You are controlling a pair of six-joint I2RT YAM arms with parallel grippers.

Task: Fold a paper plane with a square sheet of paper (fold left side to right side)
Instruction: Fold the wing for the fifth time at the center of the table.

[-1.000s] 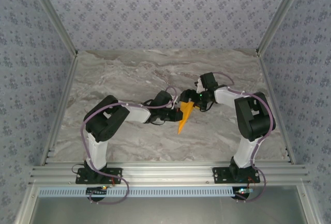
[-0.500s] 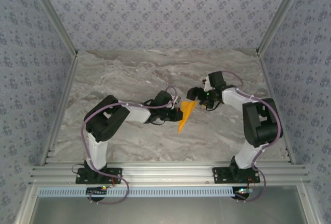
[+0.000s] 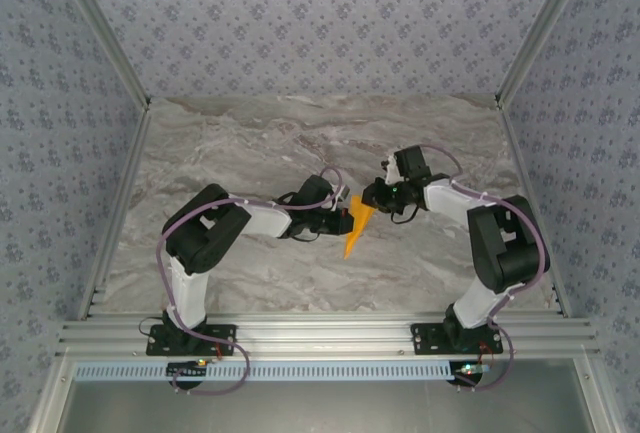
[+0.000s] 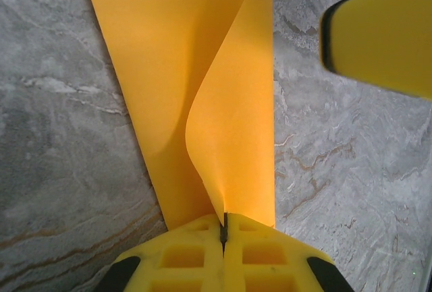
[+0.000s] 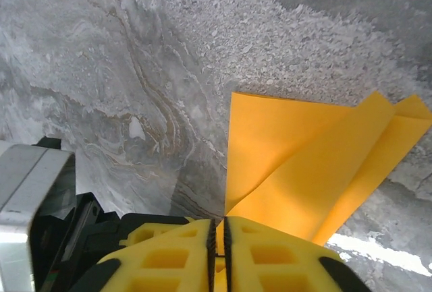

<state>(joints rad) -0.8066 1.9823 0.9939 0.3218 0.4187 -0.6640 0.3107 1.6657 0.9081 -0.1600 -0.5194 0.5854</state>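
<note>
The orange-yellow sheet of paper [image 3: 354, 237], folded into a narrow pointed dart, lies on the marble table between both arms. My left gripper [image 3: 348, 220] is shut on its left edge; in the left wrist view the yellow jaws [image 4: 224, 223] pinch a curled layer of the paper [image 4: 202, 69]. My right gripper [image 3: 371, 198] is closing at the paper's far end; in the right wrist view the paper [image 5: 317, 164] runs into the closing jaws [image 5: 219, 230]. One finger of the right gripper [image 4: 385, 36] shows at the upper right of the left wrist view.
The grey marble table [image 3: 250, 143] lies under the paper, with patterned walls and aluminium rails [image 3: 320, 333] around it. The two arm bases [image 3: 190, 338] stand at the near edge. A part of the left arm [image 5: 34, 204] is close beside the right jaws.
My right gripper, open a moment ago, drew back a little, came in again at the paper's far end and is closing. The left gripper kept its hold and barely moved.
</note>
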